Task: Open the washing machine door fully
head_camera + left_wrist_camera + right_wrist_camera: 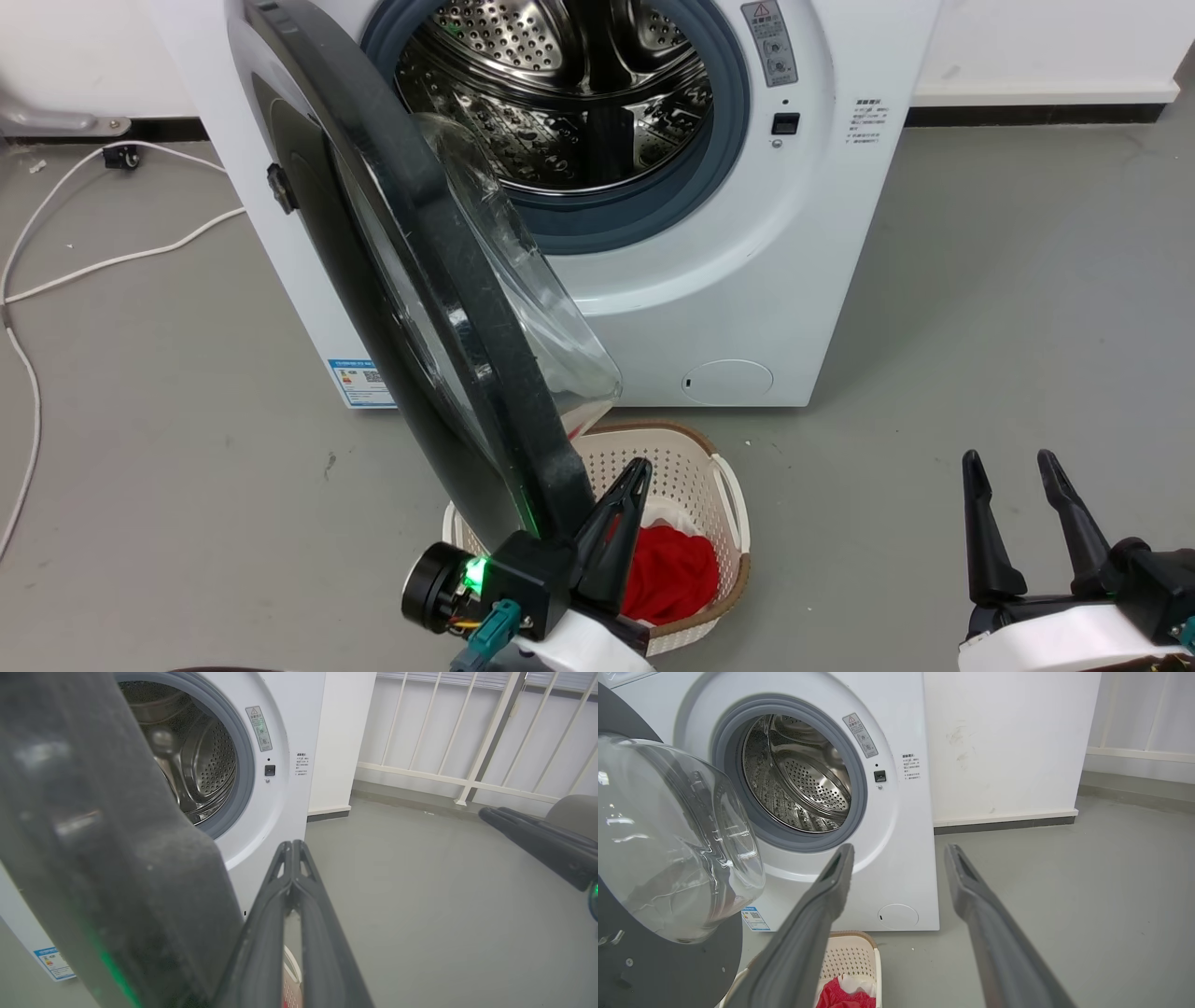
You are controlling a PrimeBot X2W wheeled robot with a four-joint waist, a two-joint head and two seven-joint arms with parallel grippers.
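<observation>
Left wrist view, washing machine door (pixel 93 858) blurred, half-hiding drum (pixel 205 765)

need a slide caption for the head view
Shut left claw beside the partly open washer door, laundry basket beneath, right claw open aside

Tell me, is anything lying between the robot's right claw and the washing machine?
Nothing is. The head view shows a bare stretch of grey floor between the open right gripper and the washing machine.
</observation>
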